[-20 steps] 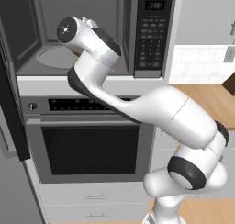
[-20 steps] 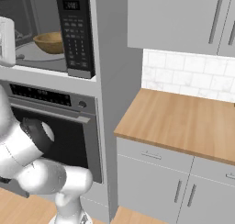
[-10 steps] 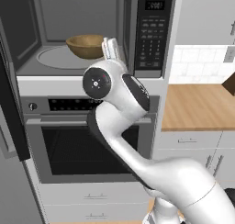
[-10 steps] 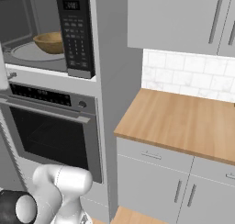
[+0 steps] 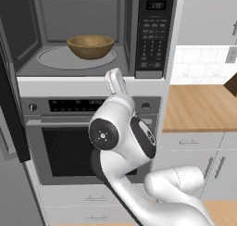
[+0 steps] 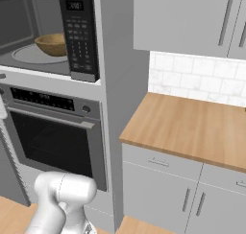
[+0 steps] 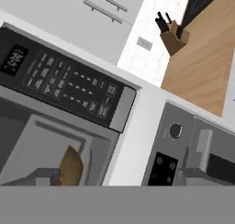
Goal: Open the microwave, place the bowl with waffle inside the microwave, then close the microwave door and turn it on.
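The microwave [image 5: 155, 35] stands open, its grey cavity and glass turntable [image 5: 55, 58] showing. Its door [image 5: 9, 109] hangs swung out at the left, edge-on. The brown wooden bowl [image 5: 90, 45] rests on the turntable, also seen as bowl [image 6: 50, 43] and bowl [image 7: 71, 165]; its rim hides the waffle. My gripper [image 5: 115, 80] points up just below the cavity's front ledge, outside the microwave and apart from the bowl. In the hand view the gripper [image 7: 124, 162] has its fingers spread wide with nothing between them, facing the keypad [image 7: 64, 85].
A steel oven [image 5: 60, 146] sits right under the microwave, with my arm's wrist in front of it. A wooden counter [image 6: 192, 127] runs to the right over grey drawers. A knife block [image 7: 173, 35] stands on that counter by the tiled wall.
The arm has pulled out of the microwave cavity and dropped down in front of the oven. The bowl stays on the turntable, now unobstructed.
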